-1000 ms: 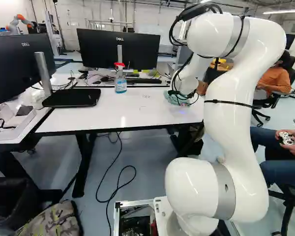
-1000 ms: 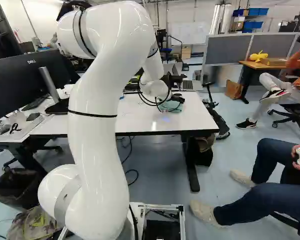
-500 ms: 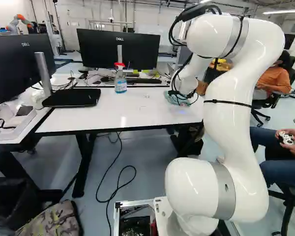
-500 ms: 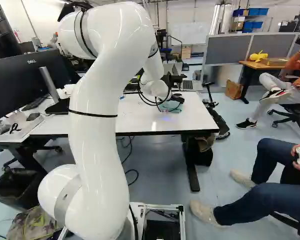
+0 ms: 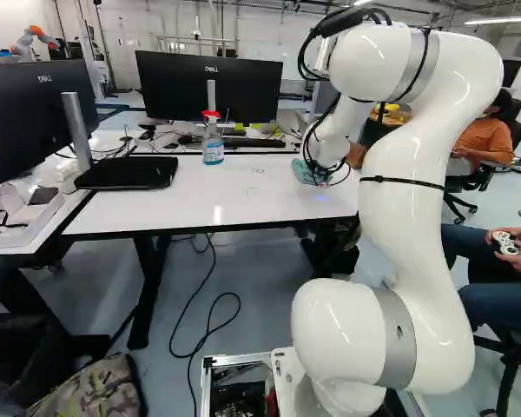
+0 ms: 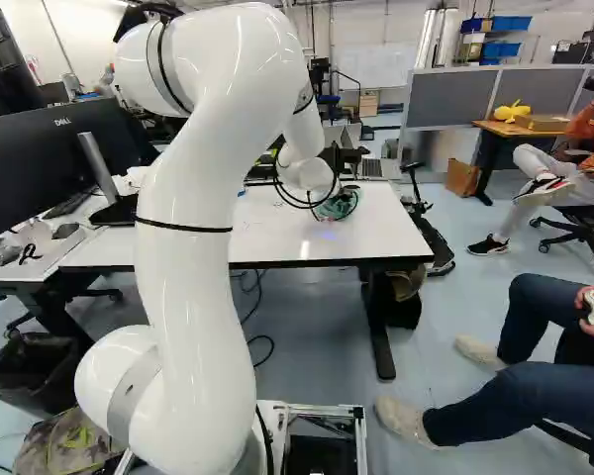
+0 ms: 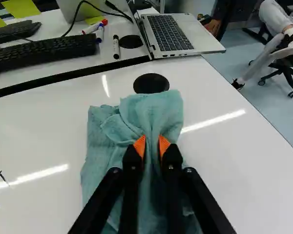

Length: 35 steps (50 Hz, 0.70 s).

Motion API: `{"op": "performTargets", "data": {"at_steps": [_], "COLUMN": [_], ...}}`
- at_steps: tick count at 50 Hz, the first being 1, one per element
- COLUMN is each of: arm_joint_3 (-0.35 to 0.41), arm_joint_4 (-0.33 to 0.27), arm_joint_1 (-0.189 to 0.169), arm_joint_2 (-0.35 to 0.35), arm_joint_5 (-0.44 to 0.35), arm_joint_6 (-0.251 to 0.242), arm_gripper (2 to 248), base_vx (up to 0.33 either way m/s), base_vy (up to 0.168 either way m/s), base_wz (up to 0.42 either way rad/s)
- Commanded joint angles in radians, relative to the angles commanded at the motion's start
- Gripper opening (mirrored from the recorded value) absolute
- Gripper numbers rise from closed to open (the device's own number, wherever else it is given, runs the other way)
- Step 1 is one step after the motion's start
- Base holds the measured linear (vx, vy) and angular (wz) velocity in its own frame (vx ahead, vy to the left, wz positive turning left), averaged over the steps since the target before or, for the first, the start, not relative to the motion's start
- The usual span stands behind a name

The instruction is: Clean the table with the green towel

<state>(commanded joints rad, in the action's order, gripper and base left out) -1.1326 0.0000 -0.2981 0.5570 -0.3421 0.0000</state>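
The jaws, nearly together, pinch a raised fold of the green towel [image 7: 151, 114], bunched toward the right end of the surface [image 7: 49, 126] in the left base view. The grasp looks made, so next it probably wants sweeping low over the black marks [image 7: 0, 173]. Only the wrist view bares the pinch; the spray bottle [image 5: 213, 146] shows plainly only in the left base view.

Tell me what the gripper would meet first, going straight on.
Past the towel pinched in the gripper, most likely the table under it; how near is unclear.
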Motion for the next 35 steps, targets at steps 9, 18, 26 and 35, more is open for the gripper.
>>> {"op": "performTargets", "data": {"at_steps": [9, 18, 26, 35], "arm_joint_3": [0.000, 0.003, 0.006, 0.004], "arm_joint_4": [0.000, 0.000, 0.000, 0.000], "arm_joint_1": [0.000, 0.000, 0.002, 0.019], "arm_joint_2": [0.000, -0.009, -0.027, -0.042], "arm_joint_5": [0.000, 0.000, 0.000, 0.000], "arm_joint_6": [0.000, 0.000, 0.000, 0.000], "arm_gripper": [37, 31, 31, 31], "base_vx": [0.000, 0.000, 0.000, 0.000], "base_vy": [0.000, 0.000, 0.000, 0.000], "base_wz": [0.000, 0.000, 0.000, 0.000]}}
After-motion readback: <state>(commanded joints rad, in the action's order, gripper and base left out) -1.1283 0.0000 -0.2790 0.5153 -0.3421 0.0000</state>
